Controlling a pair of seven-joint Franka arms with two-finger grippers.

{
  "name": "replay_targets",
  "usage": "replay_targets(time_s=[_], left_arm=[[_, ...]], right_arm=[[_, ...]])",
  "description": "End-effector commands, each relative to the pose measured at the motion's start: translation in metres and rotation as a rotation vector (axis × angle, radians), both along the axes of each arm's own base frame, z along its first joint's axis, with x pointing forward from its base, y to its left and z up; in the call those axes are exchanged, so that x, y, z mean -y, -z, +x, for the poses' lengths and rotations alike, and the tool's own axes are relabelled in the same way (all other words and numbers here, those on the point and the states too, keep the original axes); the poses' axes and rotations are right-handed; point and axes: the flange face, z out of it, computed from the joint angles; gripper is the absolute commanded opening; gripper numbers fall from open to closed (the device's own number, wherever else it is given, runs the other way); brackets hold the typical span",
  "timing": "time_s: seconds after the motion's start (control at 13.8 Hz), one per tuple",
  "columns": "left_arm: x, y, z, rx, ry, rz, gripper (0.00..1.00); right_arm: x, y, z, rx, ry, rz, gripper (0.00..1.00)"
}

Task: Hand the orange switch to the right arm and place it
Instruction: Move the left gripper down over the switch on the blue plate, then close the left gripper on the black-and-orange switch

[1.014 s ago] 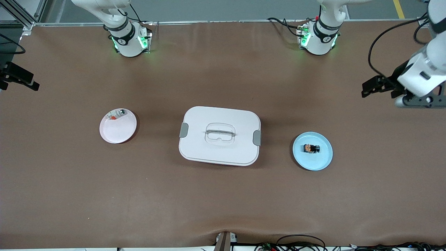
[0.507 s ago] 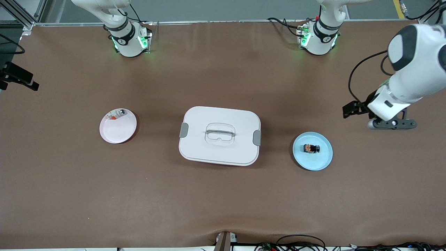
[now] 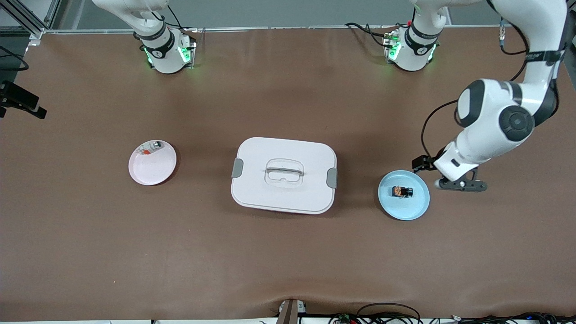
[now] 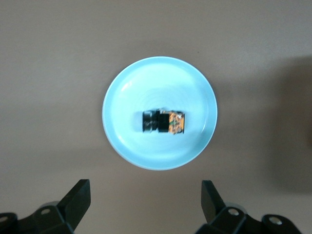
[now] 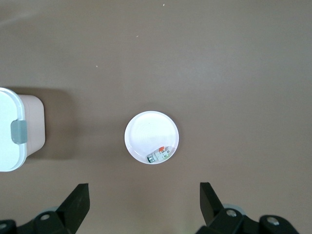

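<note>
The orange switch (image 3: 402, 191) (image 4: 164, 122), a tiny black block with an orange-copper end, lies in the middle of a light blue plate (image 3: 403, 209) (image 4: 131, 87) toward the left arm's end of the table. My left gripper (image 3: 460, 185) (image 4: 146, 190) hangs open just beside that plate, nothing between its fingers. In the right wrist view my right gripper (image 5: 144, 192) is open and empty, high over the table beside a white plate (image 5: 146, 131).
A white lidded box (image 3: 283, 155) (image 5: 7, 131) with grey clasps stands mid-table between the plates. The white plate (image 3: 150, 168) toward the right arm's end holds a whitish-silver part with a red-orange patch (image 3: 151, 146) (image 5: 160, 155).
The left arm has swung in from the table's end and come down beside the blue plate. The switch, plates and box have not moved.
</note>
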Motion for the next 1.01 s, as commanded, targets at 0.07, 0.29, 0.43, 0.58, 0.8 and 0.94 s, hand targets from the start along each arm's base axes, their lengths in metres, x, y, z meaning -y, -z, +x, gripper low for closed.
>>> replay_targets(time_s=[0.07, 0.29, 0.43, 0.58, 0.8, 0.94], left_arm=[[0.014, 0.043, 0.014, 0.032, 0.052, 0.039, 1.00], [0.028, 0.078, 0.018, 0.031, 0.026, 0.062, 1.00], [0.032, 0.096, 0.025, 0.014, -0.085, 0.066, 1.00], [0.032, 0.106, 0.027, 0.019, -0.065, 0.106, 1.00], [0.030, 0.124, 0.028, 0.006, -0.087, 0.111, 1.00], [0.031, 0.130, 0.030, 0.016, -0.095, 0.103, 1.00]], right_arm=[[-0.001, -0.004, -0.005, 0.016, -0.013, 0.002, 1.00], [-0.006, -0.004, -0.004, 0.019, -0.022, 0.003, 1.00], [-0.024, -0.004, -0.003, 0.018, -0.049, -0.001, 1.00], [-0.029, -0.004, -0.003, 0.016, -0.052, -0.003, 1.00], [-0.025, -0.004, -0.004, 0.013, -0.046, -0.003, 1.00], [-0.021, -0.004, -0.005, 0.008, -0.037, -0.003, 1.00]])
